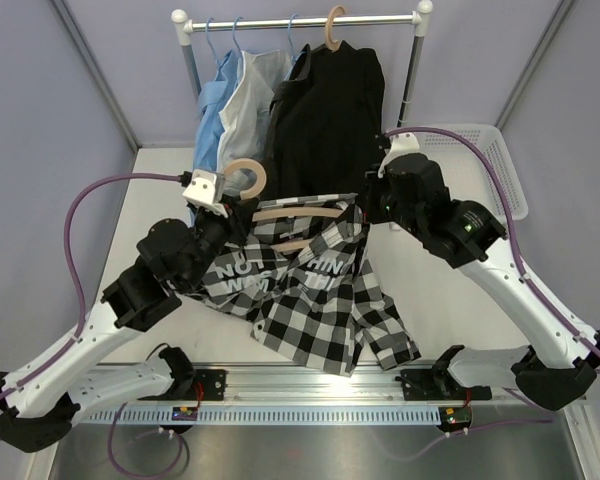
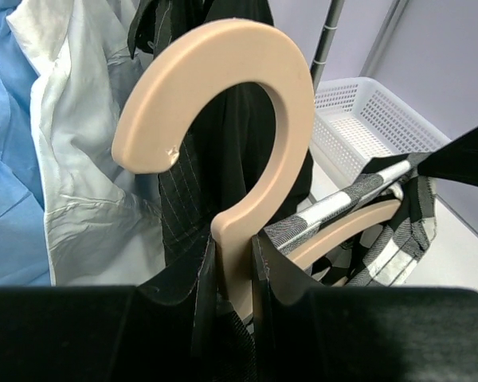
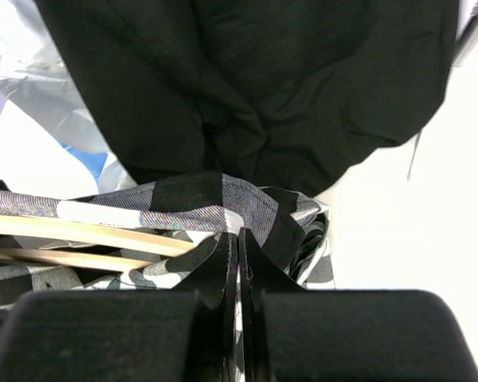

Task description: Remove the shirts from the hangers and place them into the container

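- My left gripper (image 2: 233, 267) is clamped on the wooden hanger (image 2: 247, 103)'s neck. The checked shirt (image 1: 320, 300) is draped on it, above the table (image 1: 150, 200).
- My right gripper (image 3: 237, 243) is pressed shut at that shirt's shoulder. Cloth caught? Can't tell.
- No shirt is in the basket (image 1: 500, 170) yet.
- The black shirt (image 1: 330, 110) and pale shirts (image 1: 235, 100) wait on the rail (image 1: 280, 20).
- White tabletop, lilac walls.

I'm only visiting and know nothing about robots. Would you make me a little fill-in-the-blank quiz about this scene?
1. The left tool grips the tan hanger just below its ____.
2. The right tool is shut on the checked shirt, whose squares are black and ____.
3. The plain black shirt hangs from the ____.
4. The white basket stands on the robot's ____ side.
Missing words: hook; white; rail; right.
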